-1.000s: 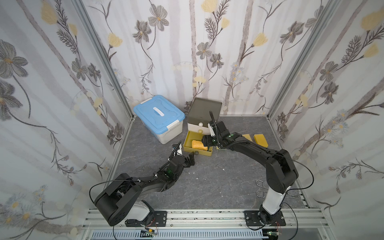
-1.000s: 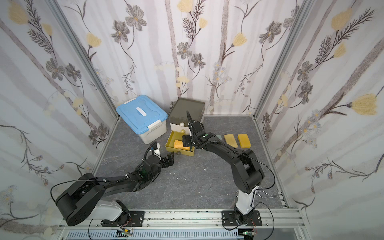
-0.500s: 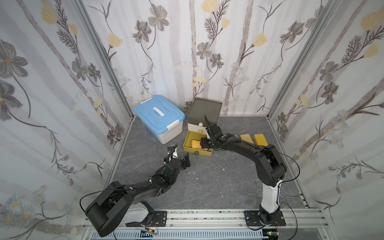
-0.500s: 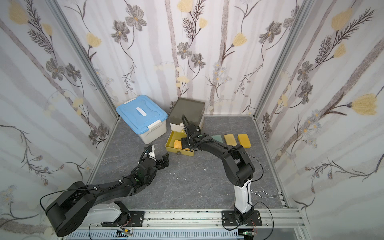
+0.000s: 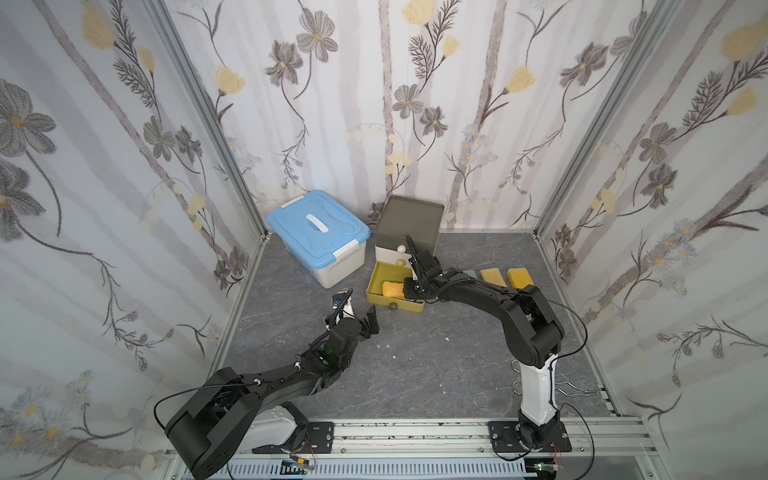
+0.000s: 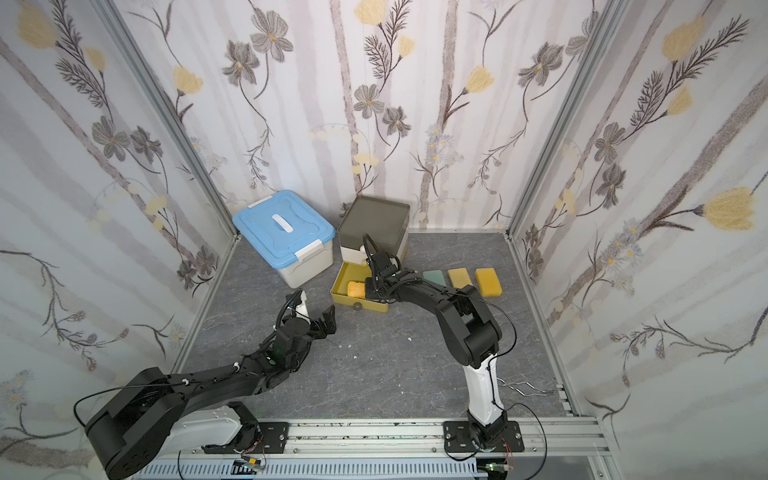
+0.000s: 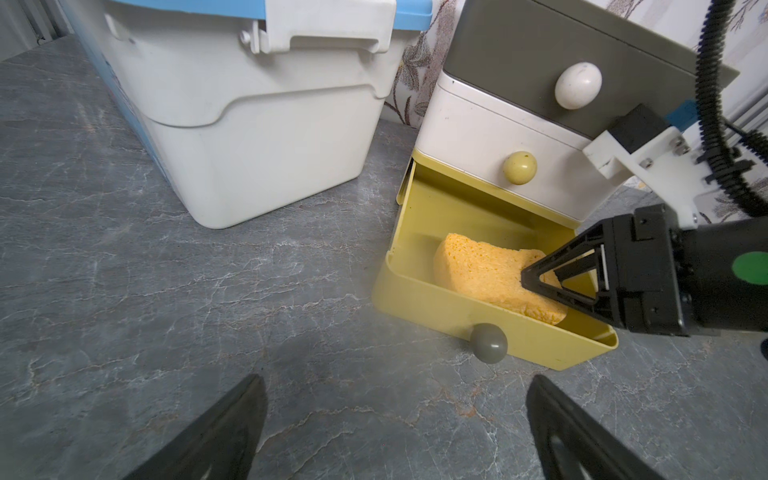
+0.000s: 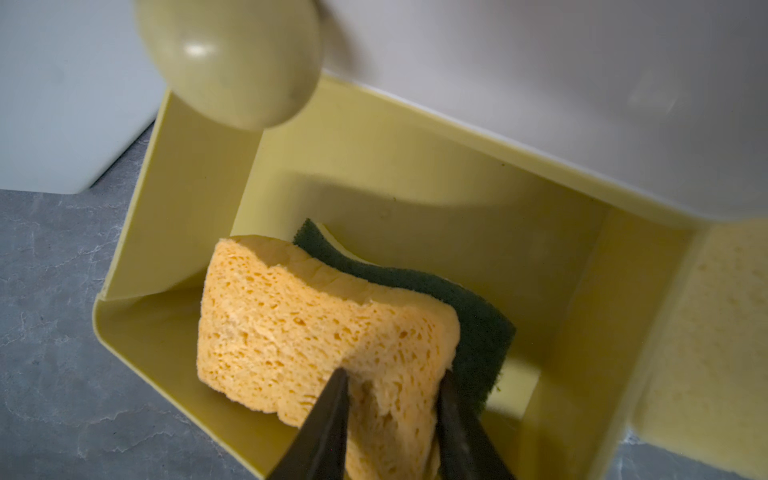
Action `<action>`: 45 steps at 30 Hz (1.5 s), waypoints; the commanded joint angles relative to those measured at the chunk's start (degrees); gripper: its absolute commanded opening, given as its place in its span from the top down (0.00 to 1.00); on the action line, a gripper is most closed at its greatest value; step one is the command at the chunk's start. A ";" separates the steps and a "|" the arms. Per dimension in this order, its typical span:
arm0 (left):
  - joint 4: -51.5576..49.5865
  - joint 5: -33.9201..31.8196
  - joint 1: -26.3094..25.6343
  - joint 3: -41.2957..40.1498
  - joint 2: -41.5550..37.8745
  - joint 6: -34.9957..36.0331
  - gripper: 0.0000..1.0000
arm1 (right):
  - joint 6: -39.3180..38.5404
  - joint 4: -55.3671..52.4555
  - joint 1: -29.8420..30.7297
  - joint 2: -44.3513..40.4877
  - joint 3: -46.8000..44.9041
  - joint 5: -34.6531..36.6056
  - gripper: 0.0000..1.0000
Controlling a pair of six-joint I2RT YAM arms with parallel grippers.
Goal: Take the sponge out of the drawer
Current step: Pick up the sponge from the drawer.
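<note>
The sponge [image 8: 324, 332], orange foam with a dark green scouring face, sits inside the open yellow drawer [image 7: 415, 295], close to its front wall. The right gripper [image 8: 390, 378] pinches 1 end, and the foam dents between its 2 fingers. The bite looks shallow, so a slow, straight lift seems best, clearing the front wall and the pale knob [image 8: 232, 62] above before swinging away. The left gripper [image 7: 395, 378] hangs near the drawer front, jaws spread wide, holding nothing.

By the table's [image 5: 415, 365] back edge a lidded bin [image 5: 318, 232] sits left of a drawer unit [image 5: 409, 222], whose pulled-out bottom drawer [image 5: 395, 306] holds the sponge [image 5: 392, 289]; four pads [image 6: 460, 277] lie to its right.
</note>
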 commanded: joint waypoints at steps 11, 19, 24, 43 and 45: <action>-0.54 -1.53 0.05 0.32 0.05 -0.14 0.00 | -0.84 1.84 0.18 -3.49 -1.38 -0.12 0.98; -0.29 -1.95 0.10 0.03 0.29 -0.47 0.00 | -0.83 2.64 0.18 -9.54 -4.20 -0.49 0.98; 0.23 -1.94 0.10 0.49 1.09 -0.04 0.00 | -0.30 3.15 0.18 -13.93 -7.07 0.24 0.98; 3.76 1.56 0.10 2.40 6.33 0.21 0.00 | 3.04 5.54 -13.37 -33.22 -26.17 4.02 0.96; 3.86 1.53 0.09 2.68 6.59 0.48 0.00 | 3.17 5.84 -16.79 -36.42 -28.28 3.17 0.96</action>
